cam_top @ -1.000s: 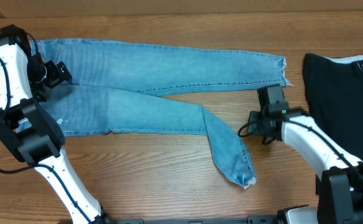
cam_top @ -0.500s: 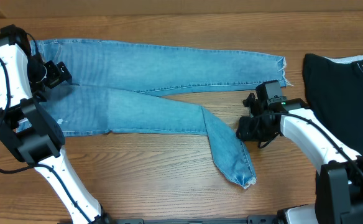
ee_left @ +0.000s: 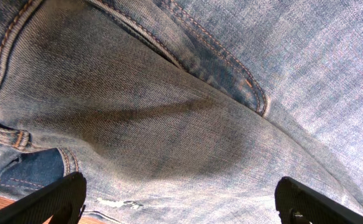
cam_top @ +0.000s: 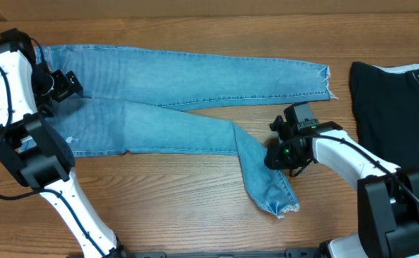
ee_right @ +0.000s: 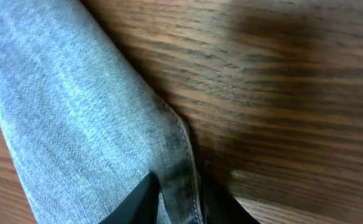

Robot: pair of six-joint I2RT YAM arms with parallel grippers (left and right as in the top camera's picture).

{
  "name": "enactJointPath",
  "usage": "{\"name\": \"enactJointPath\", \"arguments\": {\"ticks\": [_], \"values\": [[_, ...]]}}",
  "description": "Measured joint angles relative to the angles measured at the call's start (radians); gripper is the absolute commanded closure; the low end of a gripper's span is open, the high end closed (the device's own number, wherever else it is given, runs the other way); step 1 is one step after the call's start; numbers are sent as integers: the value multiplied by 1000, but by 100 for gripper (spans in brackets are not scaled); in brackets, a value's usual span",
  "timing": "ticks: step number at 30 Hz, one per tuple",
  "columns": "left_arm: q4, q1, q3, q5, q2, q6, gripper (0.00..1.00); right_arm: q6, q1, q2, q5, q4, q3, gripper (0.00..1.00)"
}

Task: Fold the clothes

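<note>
- I see the jeans as light blue denim, faded paler down the middle of each leg, lying flat on the wooden table.
- Both hems are frayed – the upper leg's hem and the lower leg's hem show whitish threads.
- In my left wrist view, orange stitching outlines the fly and a front pocket; the denim there is darker and lightly creased.
- The long axis runs left-right: waist end at the far left, legs pointing right.
- The upper leg lies straight and almost level, its hem ending just short of the black garment at the right edge.
- The lower leg runs right, tilting slightly down, then kinks about 2/3 along – the last stretch turns down toward the near edge of the table.
- The jeans fill the upper left and centre of the table; the 2 legs touch near the waist and spread apart toward the hems.
- My left gripper is at the waist end, over the front of the jeans, fingers spread wide with nothing between them.
- My right gripper is at the right edge of the kinked lower leg. Its fingertips sit close together on either side of the side seam, pinching the denim edge.
</note>
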Motion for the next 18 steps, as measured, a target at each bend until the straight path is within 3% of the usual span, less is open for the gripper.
{"name": "enactJointPath", "arguments": {"ticks": [1, 5, 10, 15, 16, 17, 18], "values": [[0, 0, 0, 0, 0, 0, 0, 2, 0, 0, 13, 0, 0, 96], [0, 0, 0, 0, 0, 0, 0, 0, 6, 9, 51, -25, 20, 96], [0, 0, 0, 0, 0, 0, 0, -10, 3, 27, 204, -128, 264, 96], [0, 0, 0, 0, 0, 0, 0, -94, -40, 28, 325, -47, 376, 96], [0, 0, 0, 0, 0, 0, 0, -105, -56, 31, 333, -30, 377, 93], [0, 0, 0, 0, 0, 0, 0, -109, -64, 36, 339, -19, 377, 80], [0, 0, 0, 0, 0, 0, 0, -116, -82, 62, 352, 2, 377, 57]]}}
